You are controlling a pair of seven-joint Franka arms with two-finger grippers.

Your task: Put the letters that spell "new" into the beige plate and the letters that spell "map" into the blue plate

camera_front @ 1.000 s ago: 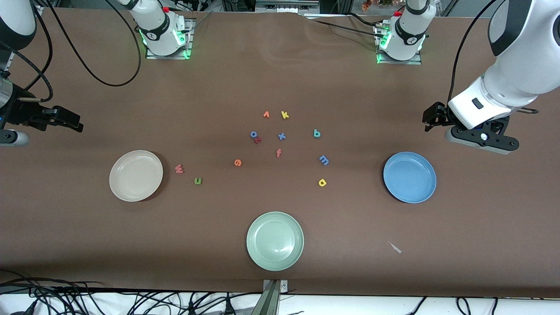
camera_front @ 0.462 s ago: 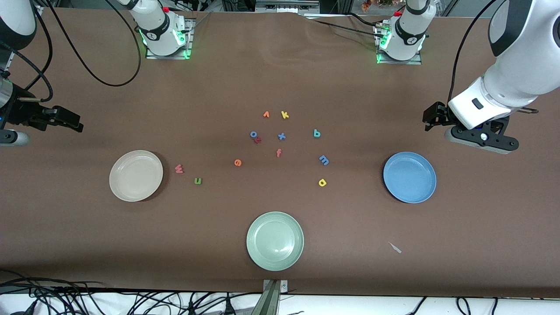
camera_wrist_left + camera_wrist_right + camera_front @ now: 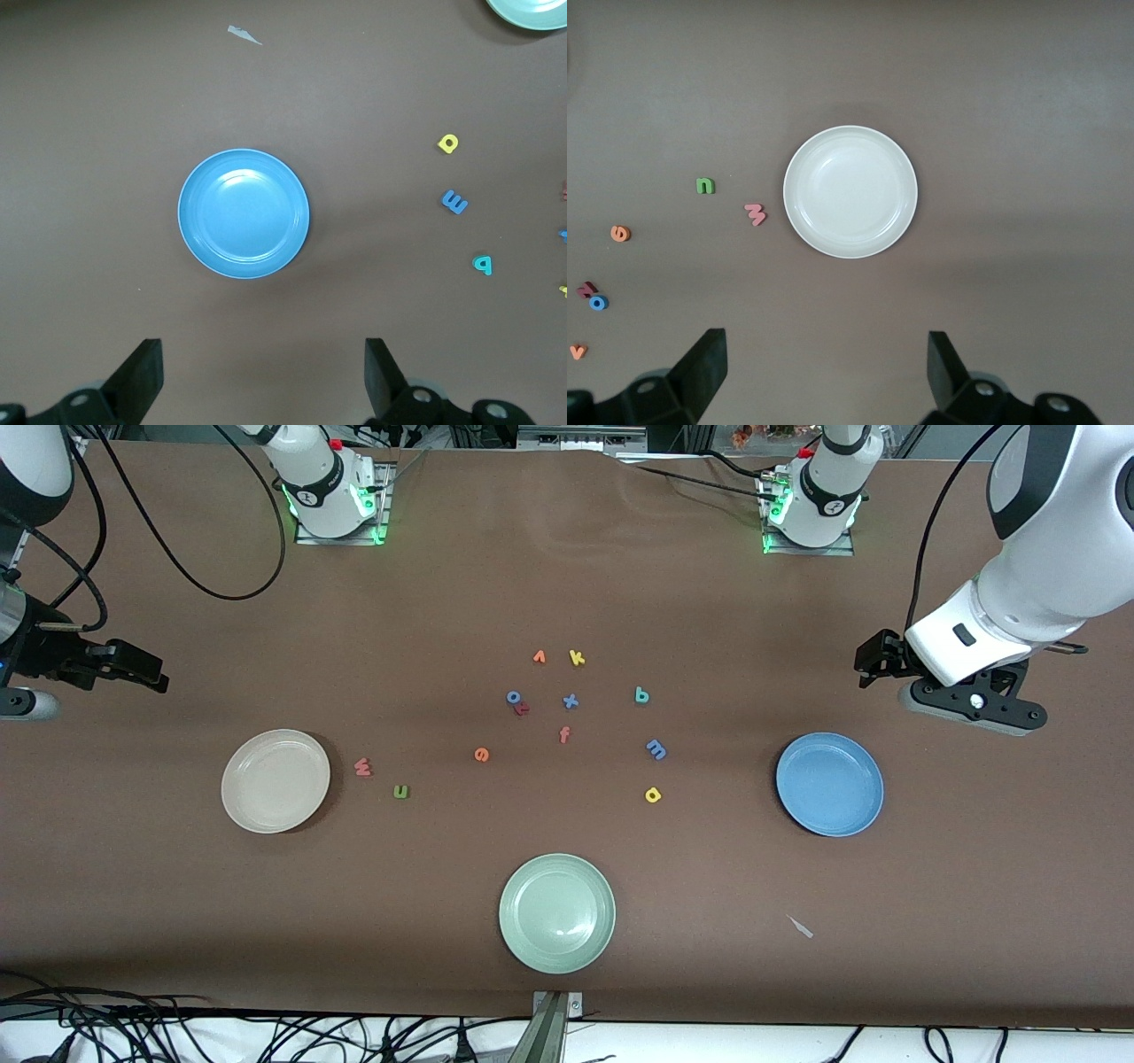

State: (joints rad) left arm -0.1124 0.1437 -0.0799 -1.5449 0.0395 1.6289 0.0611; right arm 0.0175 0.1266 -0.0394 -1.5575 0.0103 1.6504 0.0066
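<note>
While nothing is sorted yet, left tool and right tool hang spread, empty — each over its own end of the desk, above blue plate and beige plate; letters lie between.

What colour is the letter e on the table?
Orange. The e lies on the table nearer the beige plate; the front view shows it best.

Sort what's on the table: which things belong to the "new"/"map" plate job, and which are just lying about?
Job:
- green n, orange e, pinkish-red w
- beige plate
- blue m, yellow a, teal p
- blue plate

Lying about:
- pale green plate
- orange v, yellow k, blue x, blue o, red f
- pale scrap
</note>
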